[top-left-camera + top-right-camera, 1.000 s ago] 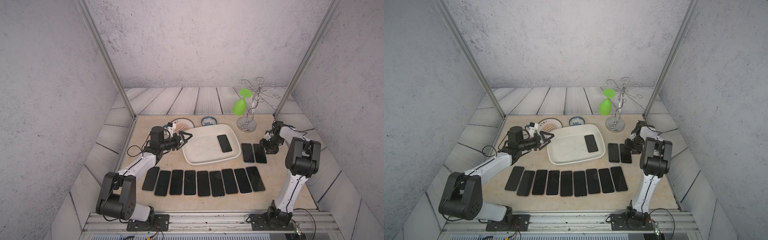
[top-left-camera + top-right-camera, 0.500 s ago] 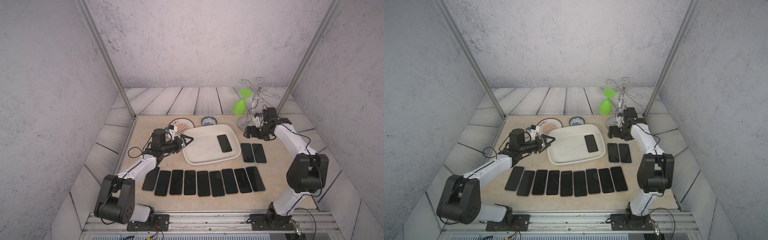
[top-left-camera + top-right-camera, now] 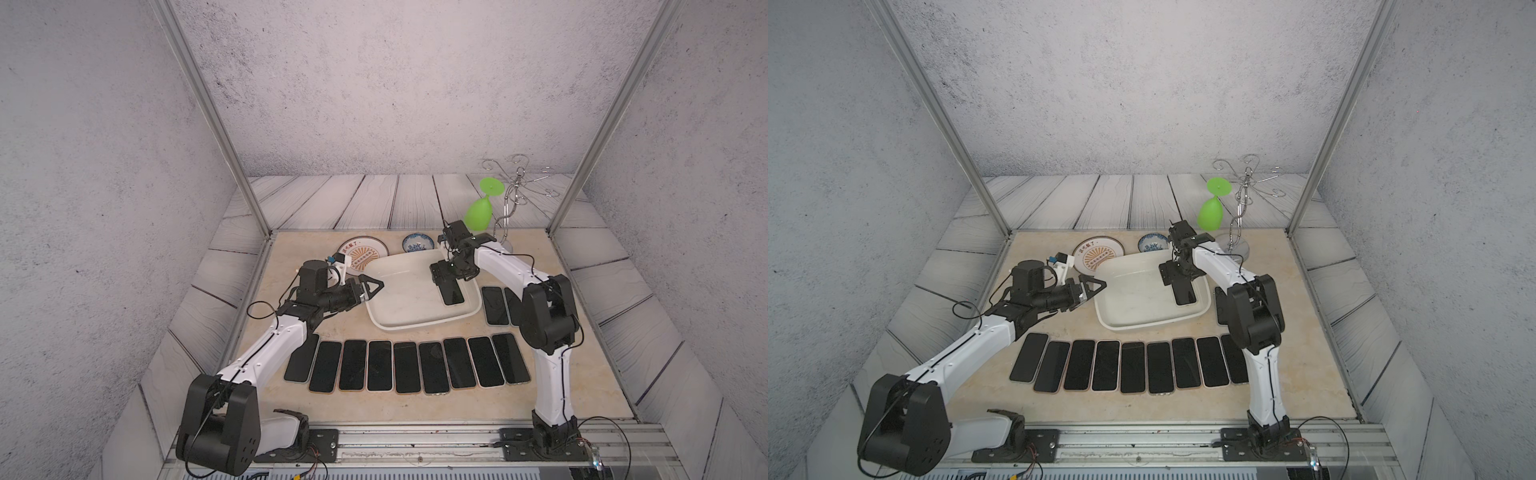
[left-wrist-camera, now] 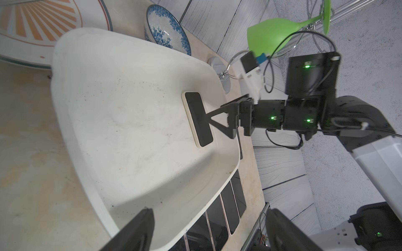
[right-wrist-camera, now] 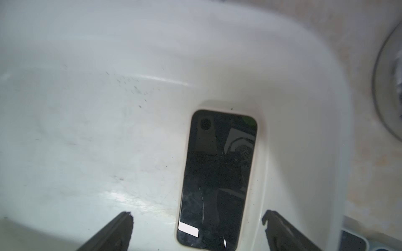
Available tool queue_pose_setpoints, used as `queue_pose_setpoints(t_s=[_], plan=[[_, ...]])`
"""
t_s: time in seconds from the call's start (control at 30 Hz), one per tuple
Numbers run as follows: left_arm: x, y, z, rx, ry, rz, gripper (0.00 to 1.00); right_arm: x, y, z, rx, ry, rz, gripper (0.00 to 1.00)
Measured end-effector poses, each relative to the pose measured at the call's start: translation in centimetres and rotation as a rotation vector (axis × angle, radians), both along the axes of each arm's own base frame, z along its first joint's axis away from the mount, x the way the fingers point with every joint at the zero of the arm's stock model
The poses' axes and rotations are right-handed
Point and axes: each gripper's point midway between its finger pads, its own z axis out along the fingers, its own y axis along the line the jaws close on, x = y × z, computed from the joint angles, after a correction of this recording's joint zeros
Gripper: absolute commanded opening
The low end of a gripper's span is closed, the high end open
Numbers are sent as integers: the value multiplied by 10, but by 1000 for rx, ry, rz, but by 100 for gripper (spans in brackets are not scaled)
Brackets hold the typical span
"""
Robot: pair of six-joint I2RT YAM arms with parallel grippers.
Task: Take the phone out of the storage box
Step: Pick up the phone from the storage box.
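Right, we see the phone (image 5: pixel 217 180) lying flat, screen up, in the storage box (image 3: pixel 399 301). Its long axis runs straight out ahead of the right claw (image 5: pixel 196 217), with one short end between the wide-spread fingers, ungripped. The left claw (image 3: pixel 371 286), also spread and empty, sits at the box's opposite rim. Around them are a beige tabletop (image 3: pixel 582 374), a row of dark phones (image 3: pixel 407 365) and grey speckled walls (image 3: pixel 374 83).

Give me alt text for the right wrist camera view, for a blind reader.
A dark-screened phone lies flat in the white storage box, near one wall. The right gripper is open, a fingertip either side of the phone.
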Motion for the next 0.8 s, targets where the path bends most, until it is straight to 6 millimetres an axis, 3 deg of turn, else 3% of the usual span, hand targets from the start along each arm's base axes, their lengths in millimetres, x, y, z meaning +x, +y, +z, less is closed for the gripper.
queue_pose_setpoints(t_s=[0.1, 0.57, 0.7, 0.8], plan=[[-2, 1, 1, 7, -4, 1, 86, -3, -4, -17, -38, 39, -5, 99], [-4, 5, -10, 18, 24, 12, 86, -7, -8, -51, -124, 113, -12, 98], [-5, 5, -11, 18, 28, 13, 86, -8, -8, -56, -118, 140, -26, 94], [-5, 7, -13, 19, 33, 17, 86, -11, -8, -57, -106, 163, -31, 82]])
